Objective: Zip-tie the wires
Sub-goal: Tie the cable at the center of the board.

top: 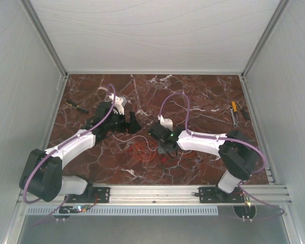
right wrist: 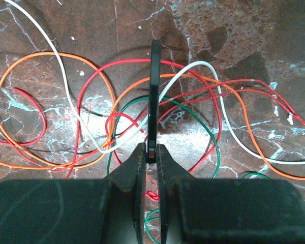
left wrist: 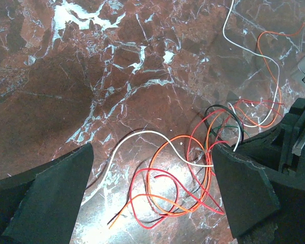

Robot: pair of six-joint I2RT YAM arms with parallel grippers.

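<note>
Wires [top: 142, 149] lie in loose red, orange, white and green loops on the marble table [top: 203, 91], between the two arms. On the left, the left gripper [left wrist: 152, 150] hangs over them with its fingers spread wide, holding nothing. On the right, the right gripper [right wrist: 151, 151] has its fingers pressed together on one end of the black zip tie [right wrist: 154, 96], which bends round in a loop over the tangle. The hold is only at the strip's end, so it would likely swivel or slip if it drags on a strand. The loops are spread, not gathered, so the tie could catch only some of them.
</note>
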